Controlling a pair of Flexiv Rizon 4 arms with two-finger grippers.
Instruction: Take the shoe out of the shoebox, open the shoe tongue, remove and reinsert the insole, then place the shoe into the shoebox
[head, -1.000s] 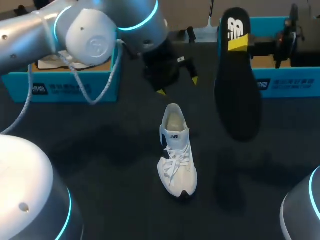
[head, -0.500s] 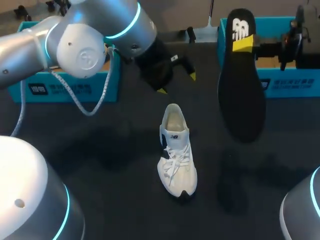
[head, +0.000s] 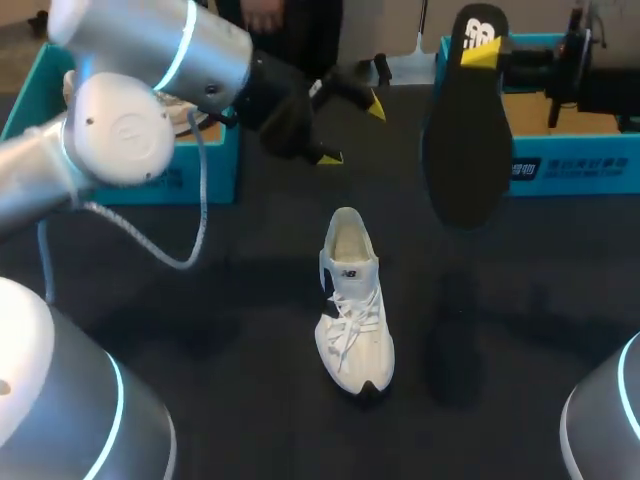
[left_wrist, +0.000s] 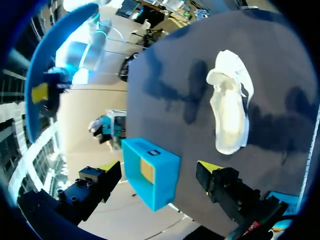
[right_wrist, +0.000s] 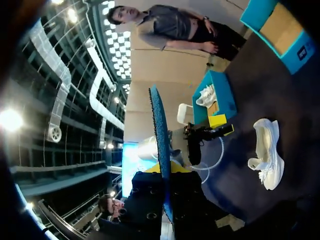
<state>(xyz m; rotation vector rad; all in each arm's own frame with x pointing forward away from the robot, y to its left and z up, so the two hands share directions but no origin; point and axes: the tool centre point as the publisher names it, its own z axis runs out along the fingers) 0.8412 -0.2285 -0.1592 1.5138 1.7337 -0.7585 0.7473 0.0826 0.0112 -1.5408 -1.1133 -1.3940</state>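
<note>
black table (head: 220, 330) carries teal shoeboxes behind the shoe, one to its left (head: 150, 182), one to its right (head: 575, 170). white shoe (head: 353, 305) stands upright outside them. right of the shoe, the right gripper (head: 485, 58) pinches the hanging insole (head: 468, 140). behind the shoe, the left gripper (head: 352, 131) hovers, fingers spread.
</note>
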